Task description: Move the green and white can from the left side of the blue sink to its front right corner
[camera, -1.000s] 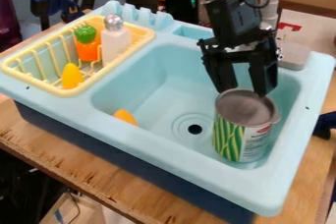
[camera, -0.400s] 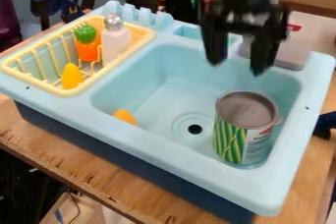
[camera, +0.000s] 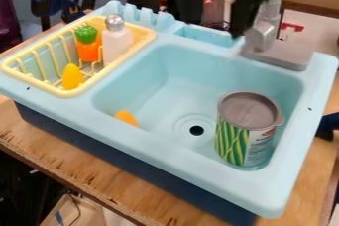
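- One fixed camera is looking down at a slant on the toy sink, from above its near side, out past six o'clock.
- It is facing twelve o'clock, toward my gripper and the room beyond the sink's far rim.
- It is standing close: the sink is spanning most of the view, from nine o'clock round to three.
- It is seeing the sink askew, with the nearest corner pointing to five o'clock and the dish rack sitting at ten.
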`<act>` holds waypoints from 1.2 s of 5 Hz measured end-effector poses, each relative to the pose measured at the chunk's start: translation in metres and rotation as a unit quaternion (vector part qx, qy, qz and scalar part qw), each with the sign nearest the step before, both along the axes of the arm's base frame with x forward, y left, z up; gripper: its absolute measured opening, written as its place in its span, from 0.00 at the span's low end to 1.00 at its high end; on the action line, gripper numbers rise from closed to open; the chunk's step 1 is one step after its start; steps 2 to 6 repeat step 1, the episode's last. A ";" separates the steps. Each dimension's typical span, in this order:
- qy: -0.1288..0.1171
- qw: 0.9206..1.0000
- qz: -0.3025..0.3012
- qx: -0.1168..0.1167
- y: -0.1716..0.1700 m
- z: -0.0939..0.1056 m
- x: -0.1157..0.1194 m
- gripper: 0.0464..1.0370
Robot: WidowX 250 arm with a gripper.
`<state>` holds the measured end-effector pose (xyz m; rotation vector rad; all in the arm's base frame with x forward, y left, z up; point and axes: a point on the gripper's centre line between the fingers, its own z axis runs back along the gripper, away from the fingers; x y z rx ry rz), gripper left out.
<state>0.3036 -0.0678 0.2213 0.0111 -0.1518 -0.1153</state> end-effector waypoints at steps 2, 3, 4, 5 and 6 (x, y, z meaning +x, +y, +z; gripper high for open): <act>-0.022 1.000 -0.006 0.005 0.009 0.014 -0.024 0.96; -0.022 1.000 -0.006 0.005 0.009 0.014 -0.024 0.96; -0.022 1.000 -0.006 0.005 0.009 0.014 -0.024 0.96; -0.022 1.000 -0.006 0.005 0.009 0.014 -0.024 0.96; -0.022 1.000 -0.006 0.005 0.009 0.014 -0.024 0.96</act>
